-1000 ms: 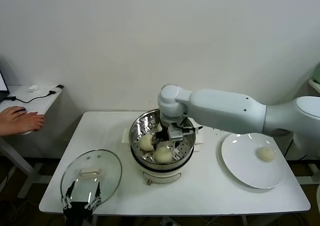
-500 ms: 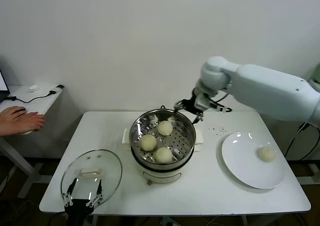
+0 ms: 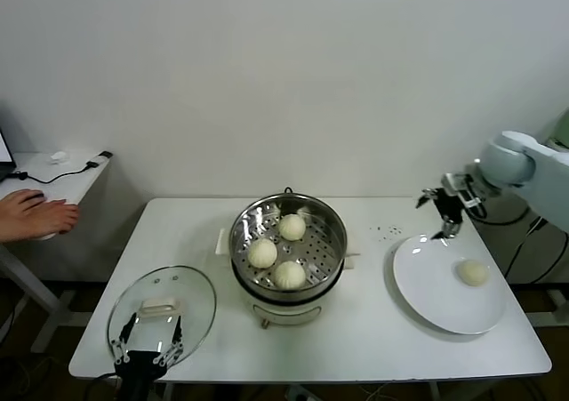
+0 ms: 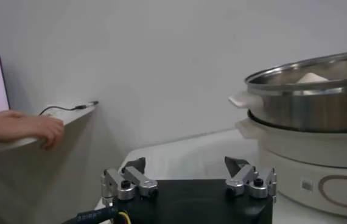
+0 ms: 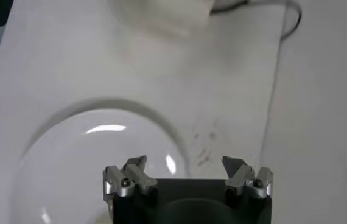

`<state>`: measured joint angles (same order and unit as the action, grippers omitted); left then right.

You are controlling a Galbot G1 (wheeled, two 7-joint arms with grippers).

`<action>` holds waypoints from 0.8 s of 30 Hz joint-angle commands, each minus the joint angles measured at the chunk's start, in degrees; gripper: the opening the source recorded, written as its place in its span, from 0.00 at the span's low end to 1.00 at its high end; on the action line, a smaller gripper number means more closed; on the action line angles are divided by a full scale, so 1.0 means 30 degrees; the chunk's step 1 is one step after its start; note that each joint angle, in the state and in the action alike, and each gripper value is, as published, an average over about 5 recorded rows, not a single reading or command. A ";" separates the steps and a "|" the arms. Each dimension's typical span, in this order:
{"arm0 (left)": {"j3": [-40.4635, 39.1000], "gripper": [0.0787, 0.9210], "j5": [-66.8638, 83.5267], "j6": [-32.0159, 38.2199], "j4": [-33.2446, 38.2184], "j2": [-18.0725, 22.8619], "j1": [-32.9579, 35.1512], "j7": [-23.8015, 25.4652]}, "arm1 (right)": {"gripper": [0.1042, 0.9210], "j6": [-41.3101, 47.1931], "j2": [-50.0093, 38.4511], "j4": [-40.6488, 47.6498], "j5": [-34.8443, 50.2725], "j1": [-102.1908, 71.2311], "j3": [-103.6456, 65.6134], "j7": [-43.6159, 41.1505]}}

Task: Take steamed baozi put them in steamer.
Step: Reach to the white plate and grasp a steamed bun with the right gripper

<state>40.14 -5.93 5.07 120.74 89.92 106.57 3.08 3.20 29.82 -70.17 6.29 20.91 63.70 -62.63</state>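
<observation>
Baozi (image 3: 292, 227) in steamer (image 3: 287, 281), right gripper (image 3: 448, 220) open, label unreadable

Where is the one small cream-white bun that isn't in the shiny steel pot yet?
In the head view, the last baozi lies alone on the flat white plate at the table's right, just below the open right gripper.

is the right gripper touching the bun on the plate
Apart. The head view shows the right gripper open above the plate's far edge, with bare plate between it and the bun.
</observation>
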 commanded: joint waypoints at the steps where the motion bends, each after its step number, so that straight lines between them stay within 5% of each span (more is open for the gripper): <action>1: 0.0072 0.88 -0.0246 -0.0088 0.0026 0.0069 0.0093 -0.0044 | 0.88 -0.1090 -0.0536 0.5821 -0.3520 -0.8166 -0.8303 -0.1414; 7: 0.0072 0.88 -0.0403 -0.0170 -0.0111 0.0117 0.0093 -0.0161 | 0.88 -0.3335 0.1491 0.9069 -0.6736 -0.9612 -1.1094 -0.1969; 24: -0.0117 0.88 -0.0959 -0.0308 -0.0430 0.0224 -0.0111 -0.0204 | 0.88 -0.4444 0.4938 1.2558 -0.9276 -0.9898 -1.3681 -0.1482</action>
<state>39.73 -8.45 4.24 119.60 90.70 106.33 2.50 -7.61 38.91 -40.44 -15.68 -5.65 29.82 -66.98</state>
